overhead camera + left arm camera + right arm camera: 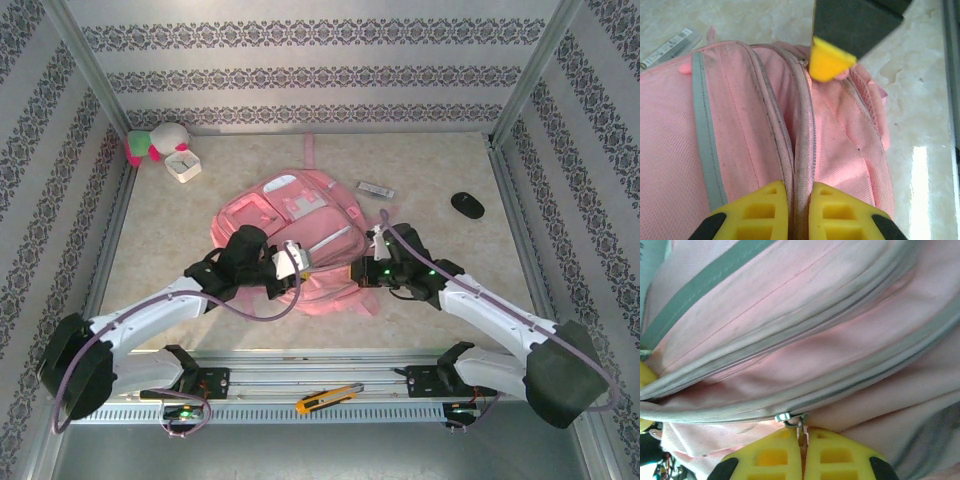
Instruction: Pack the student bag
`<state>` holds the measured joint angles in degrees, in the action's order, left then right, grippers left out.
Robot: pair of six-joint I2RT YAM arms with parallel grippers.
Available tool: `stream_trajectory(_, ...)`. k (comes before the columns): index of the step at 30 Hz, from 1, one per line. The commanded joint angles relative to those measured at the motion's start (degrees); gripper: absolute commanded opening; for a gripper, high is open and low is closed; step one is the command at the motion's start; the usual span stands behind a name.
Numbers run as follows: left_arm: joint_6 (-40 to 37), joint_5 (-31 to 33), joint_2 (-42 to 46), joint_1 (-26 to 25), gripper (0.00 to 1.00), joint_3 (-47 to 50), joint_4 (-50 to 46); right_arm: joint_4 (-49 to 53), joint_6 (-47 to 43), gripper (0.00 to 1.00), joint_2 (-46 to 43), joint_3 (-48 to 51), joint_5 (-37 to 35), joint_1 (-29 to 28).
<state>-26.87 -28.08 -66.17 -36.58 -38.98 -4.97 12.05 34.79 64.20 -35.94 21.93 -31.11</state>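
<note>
The pink student bag [300, 210] lies flat in the middle of the table, both grippers at its near end. My left gripper [300, 262] is shut on a fold of the bag's zip edge; in the left wrist view the grey zip seam [802, 150] runs between the yellow fingertips [799, 202]. My right gripper [372, 245] is shut on the small metal zip pull [801, 426] of the bag [815, 315], held between its fingers [802, 445]. The right gripper's yellow fingertip [827, 60] shows further along the same seam of the bag [740, 150].
A pink-and-white plush toy [160, 143] and a white box [185, 165] sit at the back left. A thin clear packet [376, 190] and a black mouse [467, 205] lie right of the bag. A yellow utility knife [328, 399] rests on the front rail.
</note>
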Motion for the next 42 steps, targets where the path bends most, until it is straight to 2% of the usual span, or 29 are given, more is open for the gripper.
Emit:
stream_trajectory(1,-5.24,-4.28,5.41,3.82,0.01,0.48,-10.41,4.51,-2.89,0.0,-0.55,0.43,1.02,3.22)
stream_trajectory(6,-8.61,-2.29,8.64,6.25,0.06,0.26,-16.74,0.69,-3.21,0.0,2.24,-1.45,3.85,-0.92)
stream_trajectory(7,-8.43,-2.43,9.12,6.21,0.11,-0.2,-17.31,-0.12,-2.93,0.0,2.86,-1.65,4.26,-1.73)
stream_trajectory(10,-4.11,-5.67,9.38,4.8,0.42,-2.83,-17.11,-1.2,-2.49,0.0,4.32,-2.19,4.57,-3.92)
stream_trajectory(12,-0.69,-1.05,8.35,0.56,0.52,-4.39,-14.97,-1.2,-2.7,0.0,4.83,-2.55,4.44,-4.6)
stream_trajectory(14,1.35,6.38,6.18,-4.96,0.61,-5.57,-11.76,-1.13,-3.14,0.0,5.05,-2.73,4.35,-4.66)
stream_trajectory(17,4.14,12.01,0.75,-9.07,0.65,-7.41,-6.98,-0.94,-3.55,0.0,5.48,-3.75,4.77,-4.55)
stream_trajectory(19,4.67,13.58,-3.24,-10.45,0.66,-8.49,-4.61,-1.13,-3.56,0.0,5.75,-4.28,5.22,-4.74)
stream_trajectory(24,3.5,18.7,-11.78,-11.32,0.67,-10.38,0.11,-2.24,-3.12,0.0,5.8,-4.36,6.21,-5.1)
stream_trajectory(25,3.11,19.62,-13.2,-11.32,0.67,-10.59,0.23,-2.54,-3.02,0.0,5.69,-4.23,6.44,-5.01)
stream_trajectory(26,2.42,20.23,-14.28,-11.3,0.61,-10.91,-0.26,-2.75,-2.81,0.0,5.59,-4.06,6.5,-5.01)
stream_trajectory(27,1.49,20.36,-14.9,-11.24,0.47,-11.02,-1.09,-2.91,-2.62,0.0,5.5,-3.98,6.37,-4.94)
stream_trajectory(28,0.75,20.45,-14.91,-11.19,0.27,-10.75,-1.74,-2.6,-2.52,0.0,5.45,-3.89,6.01,-4.76)
stream_trajectory(29,-0.04,20.03,-14.23,-11.15,0.13,-10.17,-2.51,-1.83,-2.25,0.0,5.49,-3.79,5.36,-4.35)
stream_trajectory(31,-2.45,16.55,-11.2,-10.48,0.0,-8.39,-4.23,-0.33,-2.06,0.0,6.26,-3.36,5.03,-2.31)
stream_trajectory(37,-5.0,4.87,0.75,-3.83,0.0,-3.43,-10.01,1.79,-5.56,0.0,8.9,-4.39,6.6,4.02)
stream_trajectory(42,-10.0,-0.87,7.25,-0.85,0.0,-1.59,-17.16,1.67,-7.28,0.0,11.99,-6.97,9.03,5.06)
